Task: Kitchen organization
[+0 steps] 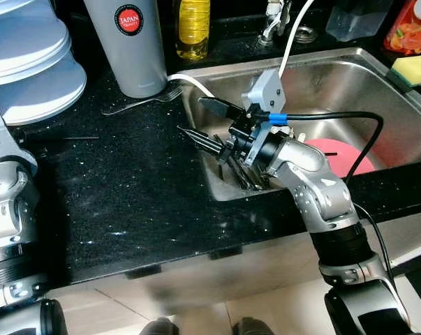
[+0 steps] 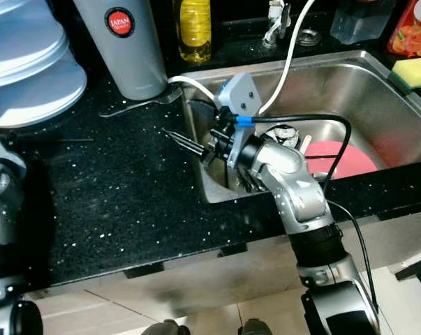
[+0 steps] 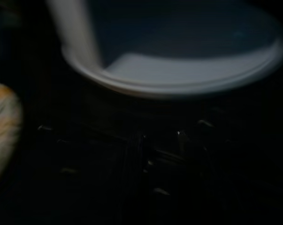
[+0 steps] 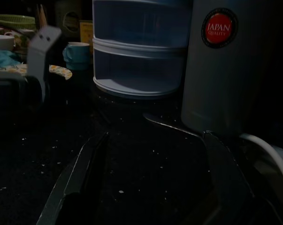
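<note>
Where counter (image 1: 126, 202) meets sink (image 1: 336, 77), right gripper (image 1: 204, 120) spread

Black speckled countertop (image 1: 140, 188), steel sink (image 1: 350, 77), pale tiled floor (image 1: 196, 314)

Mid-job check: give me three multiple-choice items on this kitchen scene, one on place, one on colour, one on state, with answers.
1. Where does the fork lie?
A. On the counter beside the grey tumbler
B. In the sink
C. On the sponge

2. What colour is the plate in the sink?
A. Blue
B. Pink-red
C. Green

3. How are the right gripper fingers?
A. Shut on the fork
B. Open, holding nothing
C. Shut on the plate

Answers: 1 A, it rests on the black counter at the tumbler's base. 2 B, seen behind the arm. 3 B, the right wrist view shows both fingers spread.
</note>
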Robot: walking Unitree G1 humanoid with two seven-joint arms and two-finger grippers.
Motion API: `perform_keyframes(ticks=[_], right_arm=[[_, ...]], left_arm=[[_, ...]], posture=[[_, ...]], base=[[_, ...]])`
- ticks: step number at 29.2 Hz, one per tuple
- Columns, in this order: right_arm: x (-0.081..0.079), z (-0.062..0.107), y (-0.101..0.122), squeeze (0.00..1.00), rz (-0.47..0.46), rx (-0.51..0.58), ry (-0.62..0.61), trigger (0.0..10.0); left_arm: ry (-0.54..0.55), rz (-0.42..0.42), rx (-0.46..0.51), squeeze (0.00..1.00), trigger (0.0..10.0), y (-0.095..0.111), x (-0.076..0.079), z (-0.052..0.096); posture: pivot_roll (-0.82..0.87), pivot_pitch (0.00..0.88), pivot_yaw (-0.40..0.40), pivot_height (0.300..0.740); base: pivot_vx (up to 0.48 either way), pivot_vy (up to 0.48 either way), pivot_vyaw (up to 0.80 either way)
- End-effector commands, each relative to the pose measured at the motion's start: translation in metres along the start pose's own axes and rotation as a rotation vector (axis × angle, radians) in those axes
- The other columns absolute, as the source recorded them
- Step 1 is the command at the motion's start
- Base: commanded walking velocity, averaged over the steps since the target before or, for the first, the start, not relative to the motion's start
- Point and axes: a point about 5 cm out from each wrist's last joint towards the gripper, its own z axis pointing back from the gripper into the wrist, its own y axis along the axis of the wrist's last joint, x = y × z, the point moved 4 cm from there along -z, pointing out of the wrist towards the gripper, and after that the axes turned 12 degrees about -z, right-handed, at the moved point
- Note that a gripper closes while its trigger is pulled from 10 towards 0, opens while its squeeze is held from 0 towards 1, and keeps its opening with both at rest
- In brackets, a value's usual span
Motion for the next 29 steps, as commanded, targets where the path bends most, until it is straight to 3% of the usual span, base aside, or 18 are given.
perform_keyframes(ticks=[1,8,10,15,17,20,21,22,24,29], right_arm=[[-0.008,-0.001,0.0,0.0,-0.013,-0.001,0.034,10.0],[-0.013,0.0,0.005,0.0,-0.03,0.024,0.062,10.0],[-0.014,0.0,0.006,0.0,-0.032,0.028,0.063,10.0],[-0.015,0.001,0.008,0.0,-0.037,0.038,0.07,10.0],[-0.015,0.001,0.008,0.0,-0.037,0.038,0.07,10.0],[-0.016,0.0,0.009,0.0,-0.043,0.047,0.078,10.0],[-0.017,0.0,0.01,0.0,-0.047,0.052,0.08,10.0],[-0.017,0.0,0.01,0.0,-0.047,0.052,0.08,10.0],[-0.017,0.0,0.012,0.0,-0.054,0.057,0.083,10.0],[-0.01,0.001,0.004,0.0,-0.045,0.014,0.044,10.0]], left_arm=[[-0.107,0.011,-0.116,0.0,10.0,-0.036,0.015,0.006],[-0.308,0.138,-0.203,0.0,10.0,-0.046,0.044,0.015],[-0.349,0.126,-0.205,0.0,10.0,-0.045,0.051,0.018],[-0.509,0.02,-0.213,0.0,10.0,-0.045,0.08,0.033],[-0.509,0.02,-0.213,0.0,10.0,-0.045,0.08,0.033],[-0.536,-0.108,-0.176,0.0,10.0,-0.042,0.087,0.036],[-0.484,-0.185,-0.135,0.0,10.0,-0.034,0.081,0.03],[-0.484,-0.185,-0.135,0.0,10.0,-0.034,0.081,0.03],[-0.333,-0.274,-0.04,0.0,10.0,-0.009,0.056,0.015],[-0.169,-0.254,0.089,0.0,10.0,0.032,0.02,0.003]], posture=[[0.03,0.092,0.03,0.74],[0.02,0.093,0.036,0.74],[0.02,0.093,0.037,0.74],[0.03,0.098,0.037,0.74],[0.03,0.098,0.037,0.74],[0.03,0.101,0.037,0.74],[0.03,0.103,0.038,0.74],[0.03,0.103,0.038,0.74],[0.03,0.106,0.037,0.74],[0.03,0.111,0.038,0.74]], base=[[0.0,0.0,0.0],[0.0,0.0,0.0],[0.0,0.0,0.0],[0.0,0.0,0.0],[0.0,0.0,0.0],[0.0,0.0,0.0],[0.0,0.0,0.0],[0.0,0.0,0.0],[0.0,0.0,0.0],[0.0,0.0,0.0]])
